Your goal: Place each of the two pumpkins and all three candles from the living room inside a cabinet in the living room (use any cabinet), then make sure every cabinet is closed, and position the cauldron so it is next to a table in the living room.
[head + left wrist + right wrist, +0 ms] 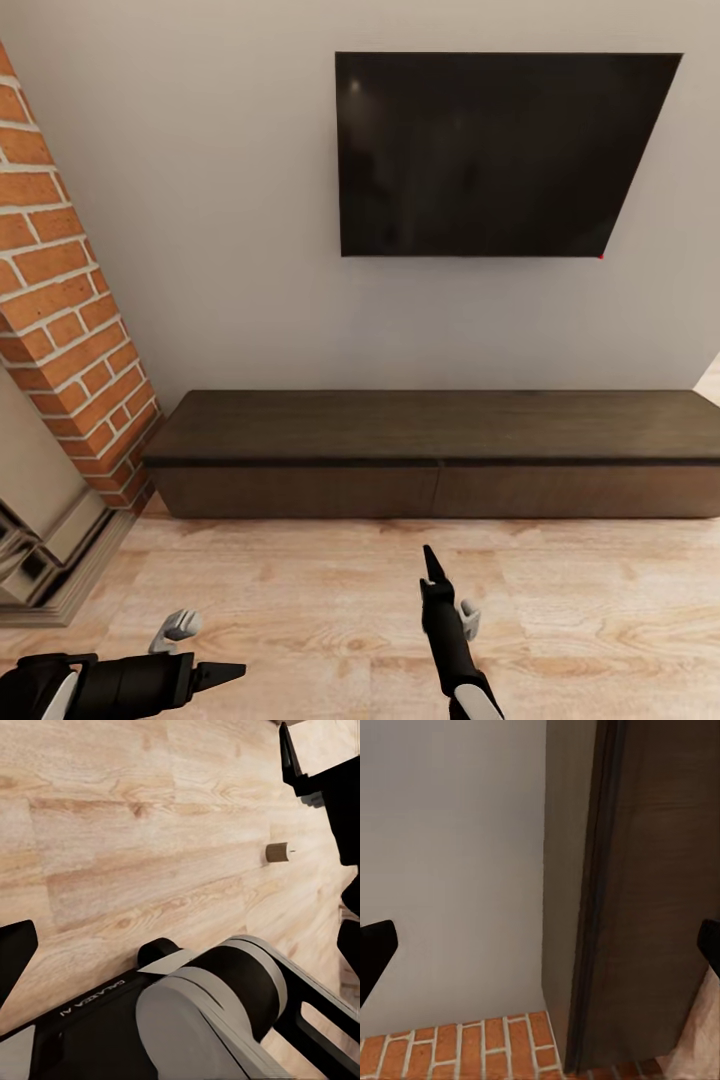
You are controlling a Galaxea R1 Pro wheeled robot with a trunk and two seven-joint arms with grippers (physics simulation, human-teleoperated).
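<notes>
The wall fills the far side of my head view, pale and plain. A black TV hangs on it, right of centre. Under it the cabinet runs long and low against the wall, dark brown, both flat fronts shut, its top bare. A brick column stands at the far left, its foot just beside the cabinet's left end. Near it on the left is a pale stepped hearth. The wood floor lies open between me and the cabinet, and nothing stands in the way.

My left gripper sits low at the near left, pointing right. My right gripper is near centre, pointing at the cabinet. In the wrist views each one's fingertips stand far apart, so both are released and hold nothing.

One candle shows in my left wrist view, a small beige stub standing upright on the bare floor, apart from everything.
</notes>
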